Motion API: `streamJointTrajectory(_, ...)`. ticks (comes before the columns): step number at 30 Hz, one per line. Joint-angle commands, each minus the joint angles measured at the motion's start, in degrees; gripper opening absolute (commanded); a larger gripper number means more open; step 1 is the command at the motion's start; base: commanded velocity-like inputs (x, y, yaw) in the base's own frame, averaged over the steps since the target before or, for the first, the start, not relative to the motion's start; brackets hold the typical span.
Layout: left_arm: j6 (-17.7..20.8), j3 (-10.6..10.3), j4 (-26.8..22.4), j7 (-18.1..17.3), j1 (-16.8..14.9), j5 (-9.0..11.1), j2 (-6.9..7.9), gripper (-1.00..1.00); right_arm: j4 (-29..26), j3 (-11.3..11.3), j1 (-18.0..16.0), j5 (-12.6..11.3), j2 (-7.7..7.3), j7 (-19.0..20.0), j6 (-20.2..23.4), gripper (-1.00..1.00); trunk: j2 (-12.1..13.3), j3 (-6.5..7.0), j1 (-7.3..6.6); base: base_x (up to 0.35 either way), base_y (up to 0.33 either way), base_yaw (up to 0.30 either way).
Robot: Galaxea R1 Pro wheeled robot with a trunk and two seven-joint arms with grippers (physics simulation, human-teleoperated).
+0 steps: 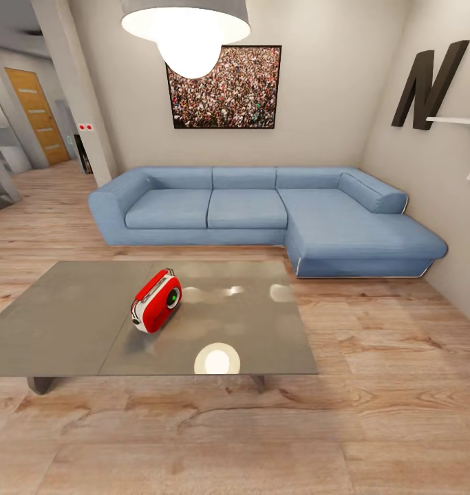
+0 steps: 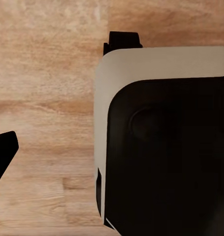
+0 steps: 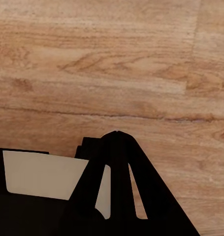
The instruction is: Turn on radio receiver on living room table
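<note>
Floor: We see light wood planks [image 1: 276, 440] under us, near our own body. Both wrist views look down at this floor.
Left pincer: In the left wrist view we see a dark and white part of our own body [image 2: 161, 147] and one dark tip at the edge. We cannot tell if the left pincer is released or clenched.
Right pincer: In the right wrist view a dark pointed shape sits over the planks. We cannot tell its state either.
Table: The table [image 1: 69, 323] is low and wide, with a shiny grey top. The lamp shines back from it as a bright round spot near the front edge.
Where the radio is: The radio receiver [image 1: 156, 300] sits on the tabletop, about in the middle, a bit nearer the front edge than the back edge. It is well apart from every corner.
How the radio looks: It is small, boxy and red with white sides. It has a red handle on top and a round grey dial with a green middle, facing right and toward us.
How it will handle: We think it is light and hard, with smooth skin. On the shiny top it could slide if we push hard.
Where to touch: We think a soft press at the dial side is best, or a hold on the top handle to keep it from sliding.
Far side: A blue sofa [image 1: 262, 213], a crowd picture [image 1: 224, 86] and a big dark letter N [image 1: 427, 82] on the walls.
</note>
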Motion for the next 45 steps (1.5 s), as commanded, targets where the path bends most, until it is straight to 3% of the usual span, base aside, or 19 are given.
streamJointTrajectory(1,0.0,0.0,0.0,0.0,0.0,0.0,0.00,1.00,0.0,0.0,0.0,0.0,0.00,0.0,0.0,-1.00,0.0,0.00,0.00,0.000,0.000,0.000)
streamJointTrajectory(45,0.0,0.0,0.0,0.0,0.0,0.0,0.00,1.00,0.0,0.0,0.0,0.0,0.00,0.0,0.0,-1.00,0.0,0.00,0.00,0.000,0.000,0.000)
